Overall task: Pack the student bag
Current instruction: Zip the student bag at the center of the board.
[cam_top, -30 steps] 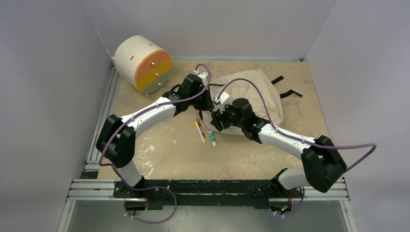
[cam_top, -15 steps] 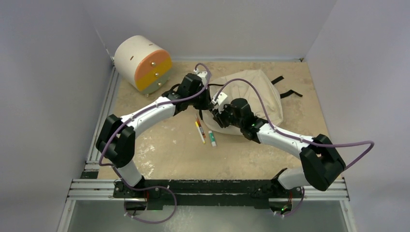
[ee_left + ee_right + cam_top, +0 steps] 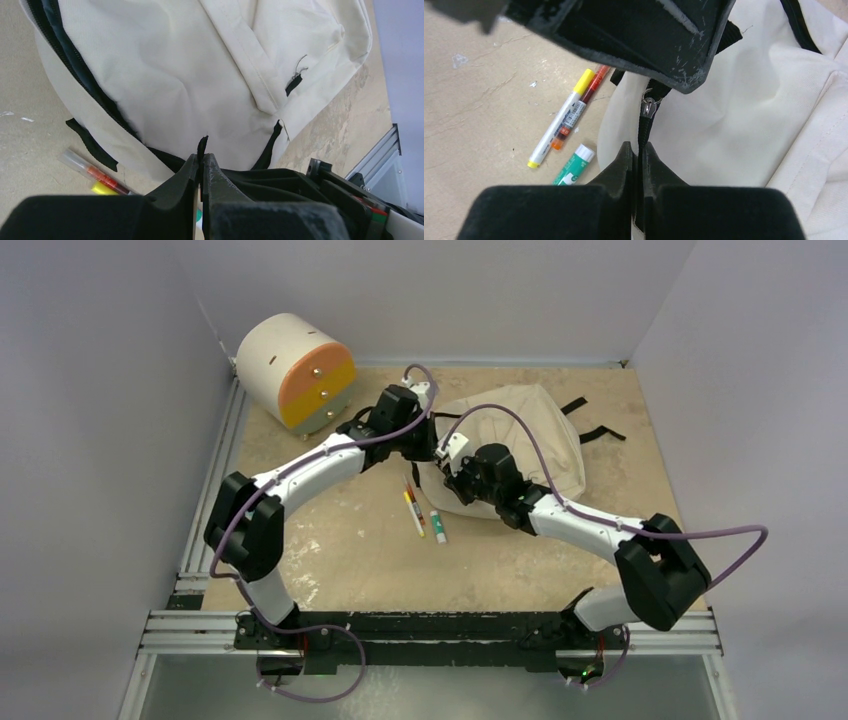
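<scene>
**Operator:** What lies closest to the arm bases?

**Spotter:** On the desk [image 3: 330, 540] in front of you, a green-and-white glue stick [image 3: 440, 528] lies beside two markers [image 3: 413, 508], one with a yellow cap and one orange. They lie close together, just left of the bag's near corner.

**Operator:** And my right arm?

**Spotter:** Your right end effector [image 3: 639, 150] sits just past those pens, at the near-left edge of the student bag [image 3: 525, 425]. Its jaws are pressed together on a black strip [image 3: 642, 132] that runs up to a small metal zipper slider [image 3: 649, 106].

**Operator:** The left one?

**Spotter:** Your left end effector [image 3: 201, 162] is a little farther out and very close to the right one. Its jaws are also clamped tight, with a thin black tab [image 3: 202, 144] sticking out between the fingertips.

**Operator:** Where is the bag itself?

**Spotter:** It lies flat on the desk, right of centre. You can see cream fabric with black zipper lines and some dark lining at one edge. Its black straps [image 3: 590, 420] trail off the far-right side.

**Operator:** Anything beyond it?

**Spotter:** A cream drawer unit [image 3: 295, 370] with an orange front stands in the far-left corner, well apart from the bag.
</scene>
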